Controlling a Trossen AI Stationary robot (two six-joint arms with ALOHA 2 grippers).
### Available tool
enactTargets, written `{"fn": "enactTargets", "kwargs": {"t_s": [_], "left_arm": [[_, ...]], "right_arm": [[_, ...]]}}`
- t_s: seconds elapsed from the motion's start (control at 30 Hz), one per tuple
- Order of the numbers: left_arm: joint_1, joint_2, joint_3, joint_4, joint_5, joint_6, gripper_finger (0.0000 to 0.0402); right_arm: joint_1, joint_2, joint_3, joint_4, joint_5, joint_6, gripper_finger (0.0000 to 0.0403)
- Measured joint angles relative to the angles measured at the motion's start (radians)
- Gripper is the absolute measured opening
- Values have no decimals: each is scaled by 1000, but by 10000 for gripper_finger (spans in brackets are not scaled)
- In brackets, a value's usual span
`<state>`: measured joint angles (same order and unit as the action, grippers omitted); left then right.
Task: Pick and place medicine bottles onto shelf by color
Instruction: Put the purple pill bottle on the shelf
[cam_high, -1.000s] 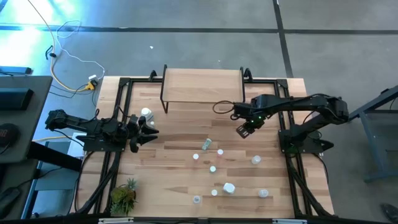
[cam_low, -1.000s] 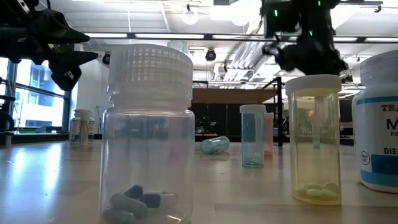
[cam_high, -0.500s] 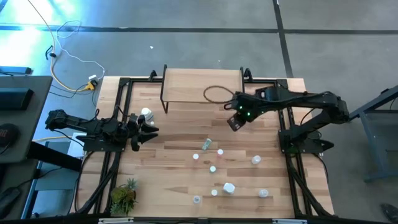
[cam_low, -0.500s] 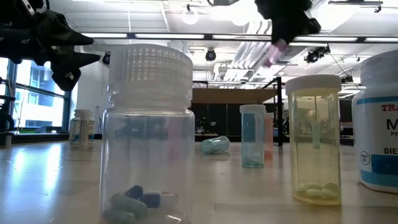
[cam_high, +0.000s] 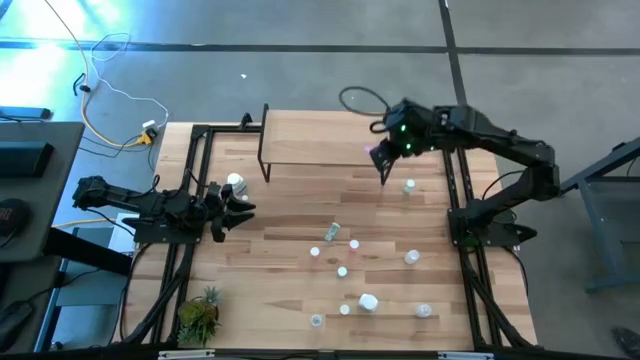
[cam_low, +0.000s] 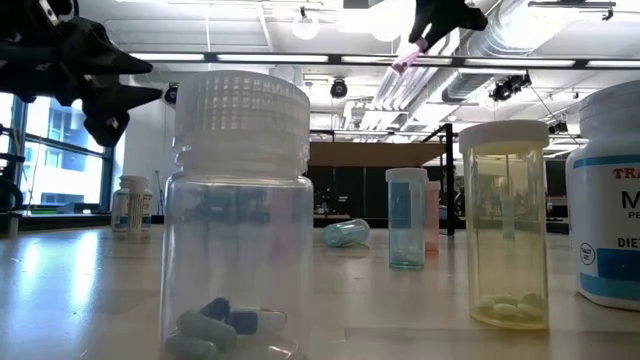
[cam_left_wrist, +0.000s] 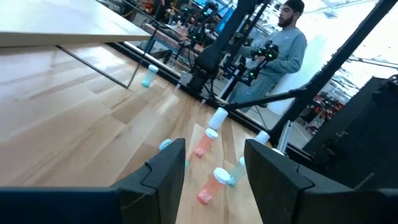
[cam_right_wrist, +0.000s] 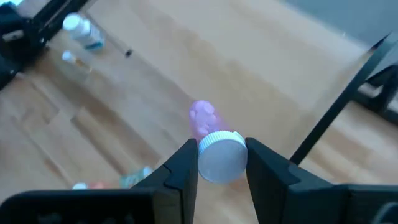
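Right gripper (cam_high: 381, 160) is raised above the table near the right end of the shelf (cam_high: 325, 135), its fingers (cam_right_wrist: 180, 168) clamped on a small pink vial (cam_right_wrist: 204, 118) with a white cap (cam_right_wrist: 222, 155). In the right wrist view the cap sits squarely between the two dark fingers, and the pink body points away from the camera toward the tabletop (cam_high: 290, 290) and the light-wood shelf board. In the low view the same pink vial (cam_low: 408, 57) shows tilted, high above the table surface.

Left gripper (cam_high: 232, 208) rests at the left side of the table, well above the wood, fingers (cam_left_wrist: 163, 180) standing partly apart with nothing between them. A white-capped bottle (cam_high: 235, 183) stands just beside it.

Remaining medicine bottles are scattered over the centre and right of the tabletop. One teal vial (cam_high: 409, 186) stands near the right gripper, just in front of the shelf's right end. A green-tinted bottle (cam_high: 332, 232) lies on its side near the centre. A white bottle (cam_high: 368, 301) sits nearer the front edge. The shelf top carries no bottles.

A small potted plant (cam_high: 198, 315) stands at the front left corner. A person (cam_left_wrist: 283, 46) in a grey top shows beyond the table in the left wrist view.
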<state>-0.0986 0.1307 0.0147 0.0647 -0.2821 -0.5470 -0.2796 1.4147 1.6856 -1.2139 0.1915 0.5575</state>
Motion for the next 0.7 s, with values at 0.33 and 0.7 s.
{"fn": "enactTargets", "kwargs": {"t_s": [0.33, 0.7], "left_arm": [[0, 0, 0, 0, -84, -27, 157], [0, 0, 0, -6, -134, -79, 157]], "right_arm": [[-195, 1, 61, 13, 1, -240, 99], [-318, 163, 267, -91, -53, -476, 99]]}}
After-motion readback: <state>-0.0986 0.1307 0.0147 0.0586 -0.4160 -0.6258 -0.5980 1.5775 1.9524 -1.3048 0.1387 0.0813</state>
